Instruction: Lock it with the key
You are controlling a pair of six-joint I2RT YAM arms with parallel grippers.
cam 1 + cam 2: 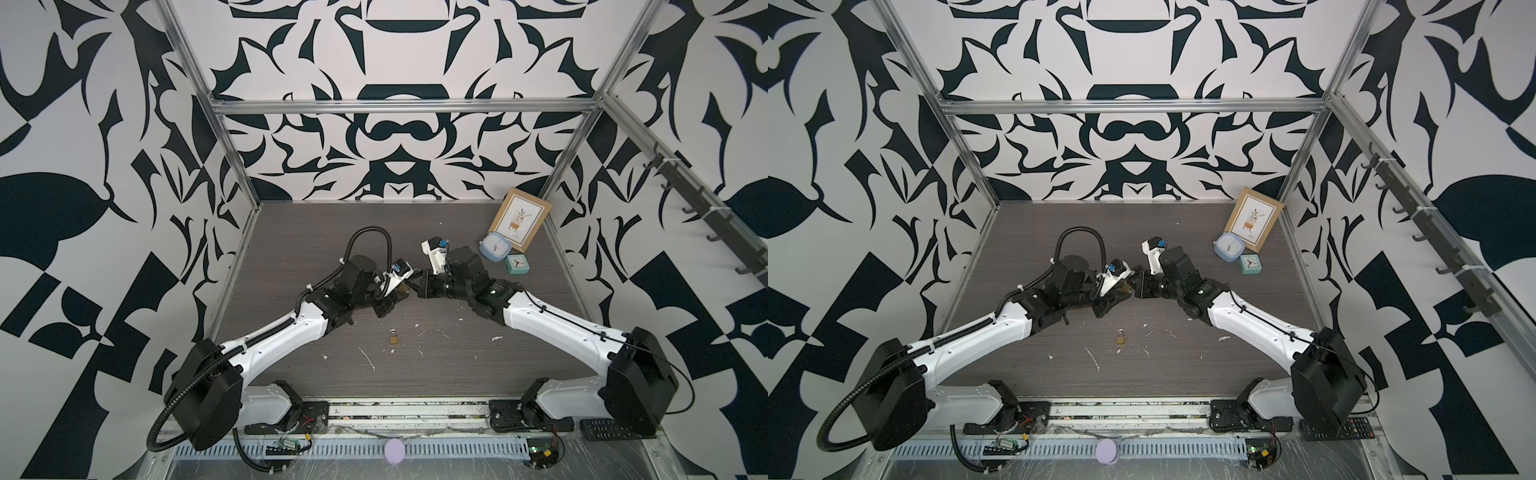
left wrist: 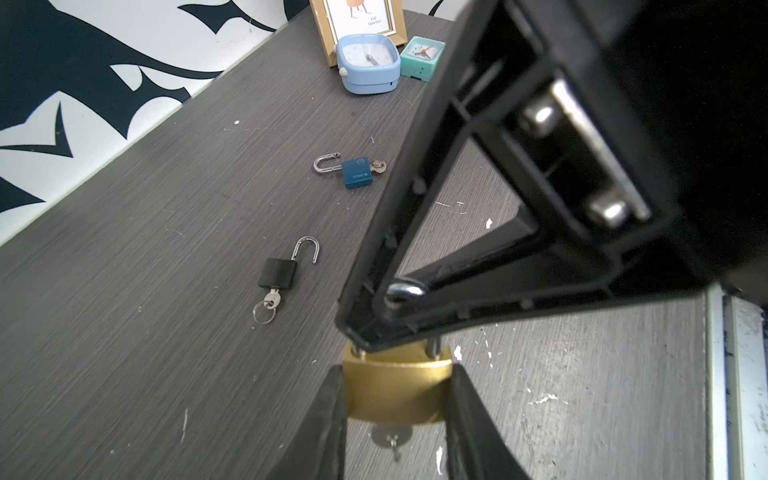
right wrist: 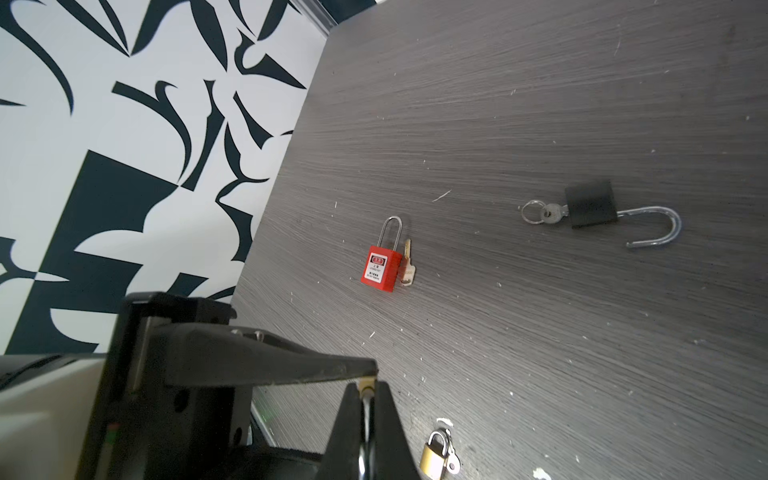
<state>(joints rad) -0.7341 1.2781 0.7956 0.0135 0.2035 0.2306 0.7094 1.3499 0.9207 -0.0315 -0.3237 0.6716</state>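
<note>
A brass padlock (image 2: 397, 386) is held above the table, its body clamped between the fingers of my left gripper (image 2: 397, 374). Its silver shackle (image 2: 405, 289) is pinched by my right gripper (image 3: 368, 388), which is shut on it from the opposite side. A blurred silver key (image 2: 392, 436) shows just below the lock body; whether it sits in the keyhole I cannot tell. In both top views the left gripper (image 1: 400, 291) (image 1: 1120, 291) and the right gripper (image 1: 414, 283) (image 1: 1134, 286) meet tip to tip over the table's middle, hiding the lock.
On the table lie a small brass padlock (image 1: 394, 337) (image 3: 434, 457) with key, a black padlock (image 2: 278, 272) and a blue padlock (image 2: 357, 172), both open with keys in, and a red padlock (image 3: 380, 268) beside a loose key. Two clocks (image 1: 496, 249) and a picture frame (image 1: 519, 218) stand back right.
</note>
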